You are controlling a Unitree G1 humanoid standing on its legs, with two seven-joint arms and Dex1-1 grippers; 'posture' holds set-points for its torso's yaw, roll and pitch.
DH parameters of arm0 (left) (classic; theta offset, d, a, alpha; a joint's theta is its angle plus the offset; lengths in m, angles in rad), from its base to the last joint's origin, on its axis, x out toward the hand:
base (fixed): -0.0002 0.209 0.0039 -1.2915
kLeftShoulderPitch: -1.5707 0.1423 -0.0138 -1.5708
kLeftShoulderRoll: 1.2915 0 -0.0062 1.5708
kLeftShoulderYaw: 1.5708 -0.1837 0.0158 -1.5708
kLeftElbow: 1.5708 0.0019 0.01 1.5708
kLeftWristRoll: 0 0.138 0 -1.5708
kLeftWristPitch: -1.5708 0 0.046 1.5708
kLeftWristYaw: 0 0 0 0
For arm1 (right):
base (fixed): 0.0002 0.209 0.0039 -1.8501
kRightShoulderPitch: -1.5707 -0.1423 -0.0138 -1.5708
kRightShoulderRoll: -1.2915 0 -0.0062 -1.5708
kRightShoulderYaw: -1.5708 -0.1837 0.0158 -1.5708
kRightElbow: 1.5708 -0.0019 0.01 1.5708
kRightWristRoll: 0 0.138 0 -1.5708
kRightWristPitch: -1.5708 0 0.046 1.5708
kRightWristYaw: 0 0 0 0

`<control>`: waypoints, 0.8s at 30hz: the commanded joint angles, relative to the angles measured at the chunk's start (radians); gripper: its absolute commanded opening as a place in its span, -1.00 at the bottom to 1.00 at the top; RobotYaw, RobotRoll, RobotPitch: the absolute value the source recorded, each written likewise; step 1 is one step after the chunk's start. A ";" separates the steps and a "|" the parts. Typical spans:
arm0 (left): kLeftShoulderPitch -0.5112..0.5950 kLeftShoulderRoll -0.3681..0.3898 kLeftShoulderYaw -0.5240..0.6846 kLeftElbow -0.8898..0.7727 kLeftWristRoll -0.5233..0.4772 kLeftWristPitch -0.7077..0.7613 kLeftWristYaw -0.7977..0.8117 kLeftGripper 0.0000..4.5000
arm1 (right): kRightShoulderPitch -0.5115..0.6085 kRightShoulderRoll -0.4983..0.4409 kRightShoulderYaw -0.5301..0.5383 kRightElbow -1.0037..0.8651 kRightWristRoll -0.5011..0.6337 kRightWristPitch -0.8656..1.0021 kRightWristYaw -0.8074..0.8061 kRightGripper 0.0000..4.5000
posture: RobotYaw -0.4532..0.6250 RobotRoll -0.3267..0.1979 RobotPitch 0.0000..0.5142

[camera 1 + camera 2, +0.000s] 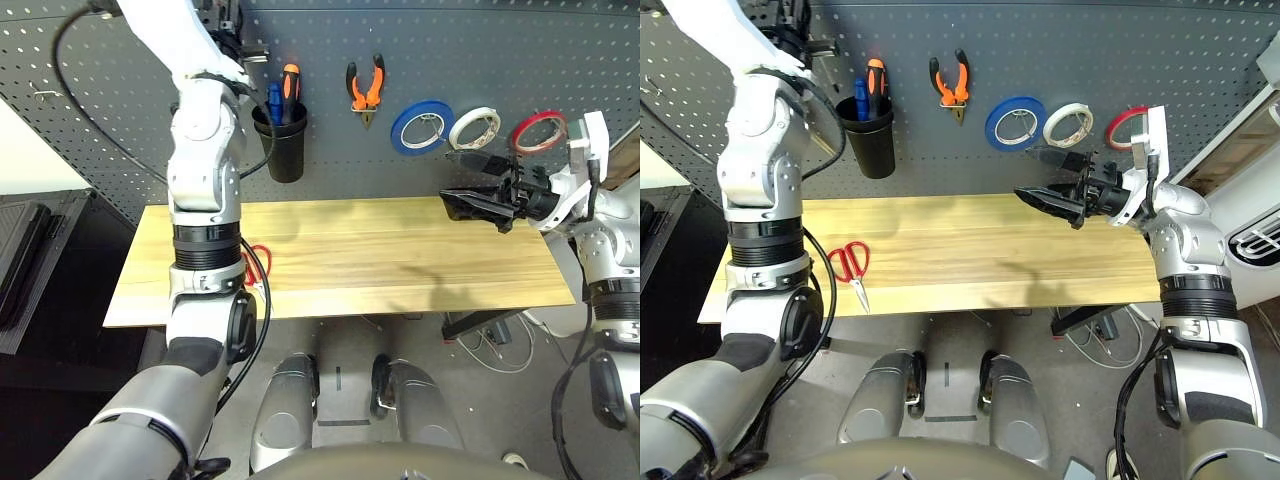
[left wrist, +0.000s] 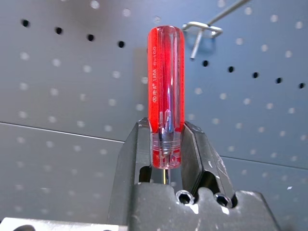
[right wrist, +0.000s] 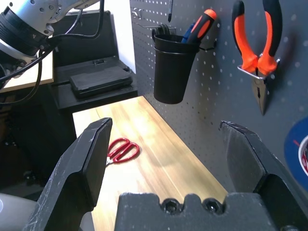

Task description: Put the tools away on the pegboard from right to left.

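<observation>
Both arms are built from silver-grey cast segments joined by black ribbed collars, with a white shell on the upper part of the left arm (image 1: 205, 180). A black oval cover sits on the side of each forearm. Thin black cables loop along the left arm. The right arm (image 1: 1185, 250) carries a white bracket beside its wrist. The left gripper (image 2: 166, 166) and right gripper (image 3: 168, 159) have matte black, wedge-shaped fingers rising from a black base block set with hex-socket screws.
</observation>
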 commanded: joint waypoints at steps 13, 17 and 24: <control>0.084 0.042 -0.082 0.211 0.073 -0.187 -0.018 -0.63 | 0.025 0.028 -0.014 -0.047 0.011 -0.011 -0.037 1.00 | -0.17 0.25 -0.77; 0.088 0.064 -0.103 0.215 0.089 -0.182 -0.035 -0.01 | 0.023 0.031 -0.011 -0.038 0.007 -0.020 -0.037 1.00 | -0.15 0.25 -0.76; 0.158 0.191 -0.095 -0.009 0.078 -0.058 -0.145 0.99 | 0.014 0.040 0.009 -0.018 -0.001 -0.016 -0.017 1.00 | -0.08 0.25 -0.73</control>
